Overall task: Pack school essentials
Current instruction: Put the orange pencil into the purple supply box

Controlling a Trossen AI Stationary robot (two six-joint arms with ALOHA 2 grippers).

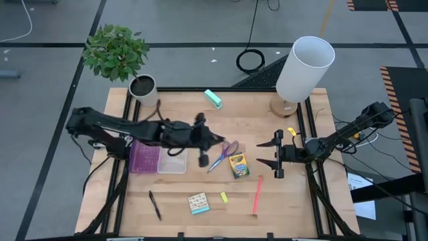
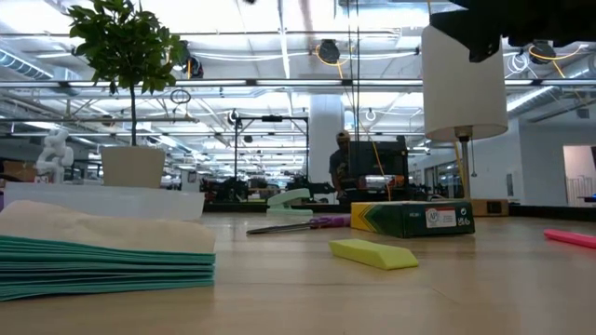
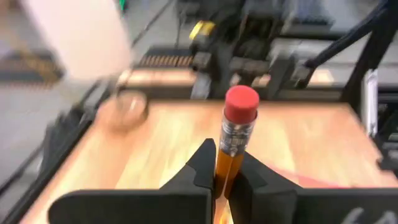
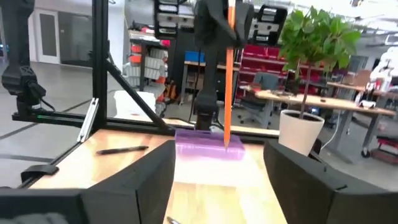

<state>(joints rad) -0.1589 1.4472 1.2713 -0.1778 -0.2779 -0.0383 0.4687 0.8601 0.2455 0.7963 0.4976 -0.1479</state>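
Observation:
My left gripper [image 1: 204, 144] stands over the table's middle, shut on an orange pencil [image 4: 227, 81] with a red eraser [image 3: 241, 104]. The purple-and-clear case [image 1: 157, 159] lies just to its left. To its right lie the purple-handled scissors [image 1: 226, 154] and the crayon box [image 1: 239, 165]. A pink pencil [image 1: 257, 194], a small yellow piece [image 1: 224, 197], a patterned pad [image 1: 198, 203] and a black pen [image 1: 154, 204] lie flat nearer the front edge. My right gripper [image 1: 274, 152] stands open near the right edge, with nothing between its fingers. My left gripper pinches the orange pencil between its two fingers just under the metal band below the eraser [image 3: 231, 163]. The fingers come level from the table's left and lie across the pencil. The pencil stands upright, eraser up, and its long part [image 4: 226, 118] hangs below the fingers.
A teal block [image 1: 213, 98] lies at the back middle. A potted plant [image 1: 142, 86] stands at the back left and a white lamp [image 1: 301, 70] at the back right. Black frame rails [image 1: 309, 134] run along the table's sides.

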